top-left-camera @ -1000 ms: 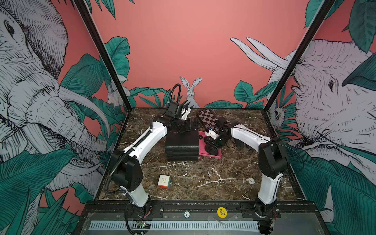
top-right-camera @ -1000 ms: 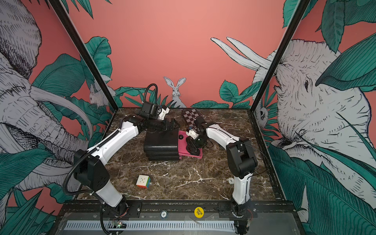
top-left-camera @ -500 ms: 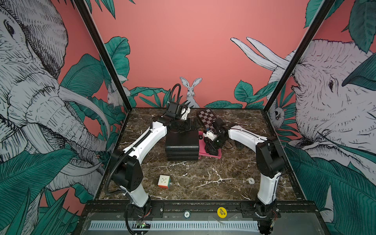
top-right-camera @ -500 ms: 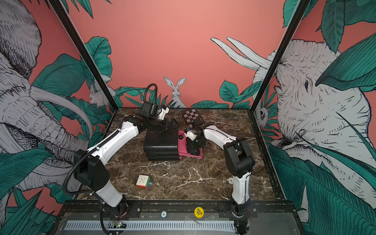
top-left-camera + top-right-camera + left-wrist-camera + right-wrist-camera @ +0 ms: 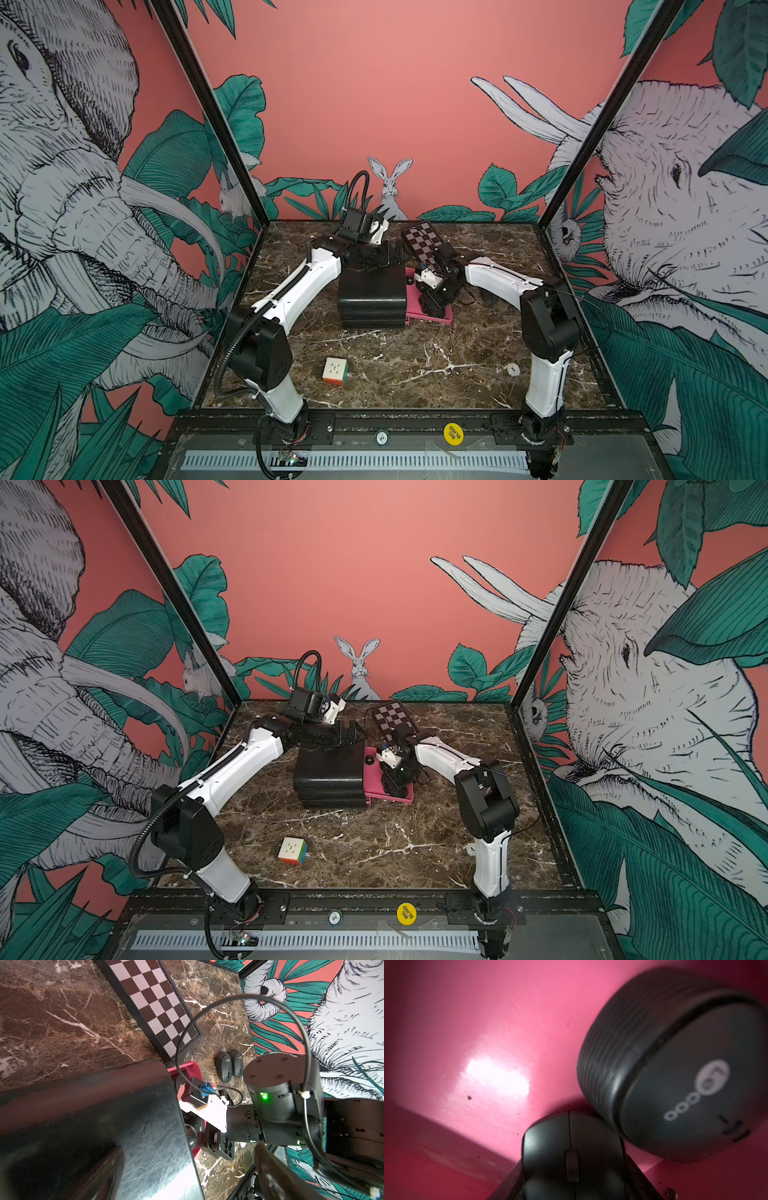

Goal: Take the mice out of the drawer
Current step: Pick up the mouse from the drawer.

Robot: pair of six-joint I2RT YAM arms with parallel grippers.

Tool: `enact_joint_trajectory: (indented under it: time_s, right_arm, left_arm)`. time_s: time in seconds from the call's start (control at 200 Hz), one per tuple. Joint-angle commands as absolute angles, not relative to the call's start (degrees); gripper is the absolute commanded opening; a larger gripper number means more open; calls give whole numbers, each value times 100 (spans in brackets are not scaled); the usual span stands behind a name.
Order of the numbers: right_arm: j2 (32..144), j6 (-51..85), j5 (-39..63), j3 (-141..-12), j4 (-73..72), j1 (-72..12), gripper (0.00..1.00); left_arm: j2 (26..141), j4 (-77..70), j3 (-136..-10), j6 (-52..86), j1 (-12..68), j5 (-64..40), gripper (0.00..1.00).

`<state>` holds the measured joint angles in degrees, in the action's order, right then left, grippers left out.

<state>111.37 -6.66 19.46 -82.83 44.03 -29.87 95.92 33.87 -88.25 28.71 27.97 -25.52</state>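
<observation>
A pink drawer [image 5: 434, 319] stands pulled out to the right of a black drawer unit [image 5: 372, 291]. My right gripper [image 5: 430, 305] reaches down into it. In the right wrist view its jaws hold the sides of a black mouse [image 5: 571, 1147]. A second black mouse [image 5: 685, 1095] leans tilted against the drawer's wall beside it. Two more black mice [image 5: 223, 1067] lie side by side on the marble just outside the drawer. My left gripper [image 5: 395, 253] rests open on the unit's top [image 5: 124, 1126], holding nothing.
A checkered board [image 5: 424, 241] lies at the back, close behind the drawer and the right arm. A puzzle cube [image 5: 335, 370] sits on the marble near the front left. A small white disc [image 5: 513, 369] lies front right, by the right arm's base.
My right gripper moved left and down into the drawer, and its jaws narrowed onto the black mouse. The left arm has stayed on the unit.
</observation>
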Motion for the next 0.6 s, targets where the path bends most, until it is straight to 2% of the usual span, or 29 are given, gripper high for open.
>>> enact_joint_trajectory:
  time_s: [0.0, 0.295, 0.595]
  right_arm:
    - [11069, -642, 1673, -8337, 4618, -3025, 53]
    - [10294, -296, 1056, -8576, 4972, -3024, 50]
    - [9732, 471, 369, -8130, 5185, -2753, 49]
  left_arm:
    - [9779, 3734, -8781, 2936, 2769, -2459, 99]
    - [9752, 3630, -8850, 2883, 2770, -2522, 99]
    - [9676, 3411, -8932, 2773, 2751, -2686, 99]
